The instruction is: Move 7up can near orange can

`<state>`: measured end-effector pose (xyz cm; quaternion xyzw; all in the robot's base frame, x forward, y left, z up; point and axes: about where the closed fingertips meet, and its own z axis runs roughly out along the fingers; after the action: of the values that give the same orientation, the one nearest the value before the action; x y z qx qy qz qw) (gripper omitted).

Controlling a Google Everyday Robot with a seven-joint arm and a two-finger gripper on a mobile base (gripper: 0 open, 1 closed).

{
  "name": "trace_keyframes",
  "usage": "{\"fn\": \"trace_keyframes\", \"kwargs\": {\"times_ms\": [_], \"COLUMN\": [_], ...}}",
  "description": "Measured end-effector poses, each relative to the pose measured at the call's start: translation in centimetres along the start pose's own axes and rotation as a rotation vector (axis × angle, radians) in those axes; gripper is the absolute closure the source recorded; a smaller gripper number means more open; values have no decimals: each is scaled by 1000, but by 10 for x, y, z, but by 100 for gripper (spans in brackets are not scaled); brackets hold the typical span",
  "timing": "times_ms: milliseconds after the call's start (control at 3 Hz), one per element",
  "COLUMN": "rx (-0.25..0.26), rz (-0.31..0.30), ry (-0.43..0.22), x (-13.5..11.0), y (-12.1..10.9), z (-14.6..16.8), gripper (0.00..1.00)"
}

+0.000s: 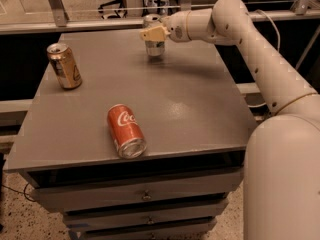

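The 7up can (pixel 154 47), silver-grey with a silver top, stands upright at the far middle of the grey table (pixel 200 99). My gripper (pixel 153 34) reaches in from the right and is around the can's upper part. The orange can (pixel 64 66), golden-bronze with a pale oval mark, stands upright near the table's left edge, well apart from the 7up can.
A red Coca-Cola can (pixel 126 130) lies on its side near the front edge, its top toward me. My white arm (pixel 260 49) crosses the far right corner. Drawers (pixel 145 196) sit under the tabletop. A metal rail (pixel 75 25) runs behind the table.
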<state>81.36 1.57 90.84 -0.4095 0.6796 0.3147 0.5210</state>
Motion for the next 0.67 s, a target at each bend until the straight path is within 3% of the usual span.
{"fn": "trace_keyframes", "kwargs": {"times_ms": [333,667], "rx": [-114,-119], "rz": [-40,-39], "ry": [-63,-64], "x": [-31,-31], "y": [43,45], "z": [17,20], "gripper": [88,100]}}
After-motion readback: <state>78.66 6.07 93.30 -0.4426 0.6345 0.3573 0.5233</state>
